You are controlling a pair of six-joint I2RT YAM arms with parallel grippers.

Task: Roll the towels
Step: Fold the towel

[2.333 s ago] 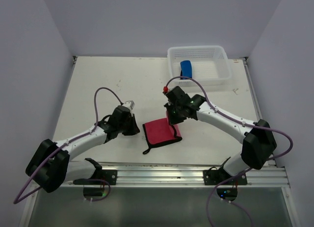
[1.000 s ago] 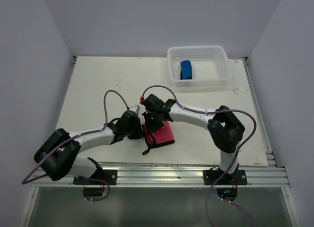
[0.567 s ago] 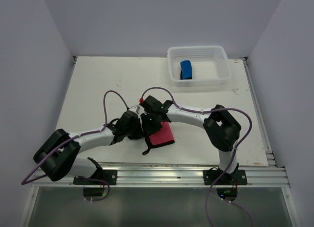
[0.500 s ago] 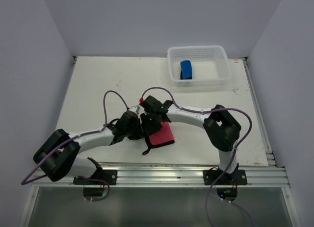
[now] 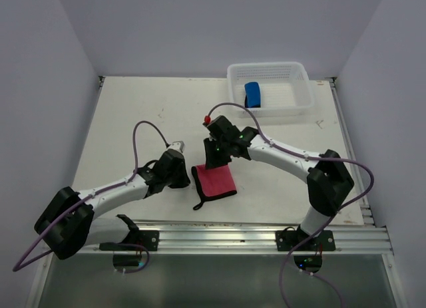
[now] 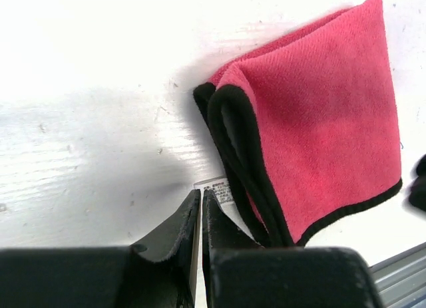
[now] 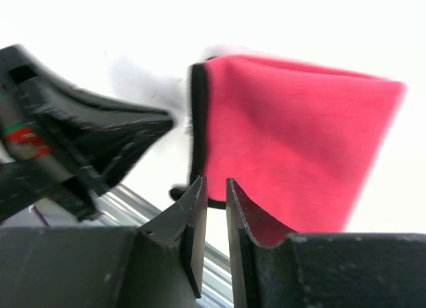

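Near towel (image 5: 216,181) on table (image 5: 133,115); far towel (image 5: 252,94) in basket (image 5: 305,88).

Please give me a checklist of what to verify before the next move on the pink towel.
1. Pink-red towel lies folded on the table, ready for rolling: ok.
2. Left gripper open to take the towel's black edge: not ok, it is shut and empty.
3. Right gripper open above the towel: not ok, it is nearly shut and empty.
4. The two grippers are apart from each other: ok.
5. Blue towel rolled, inside the basket: ok.
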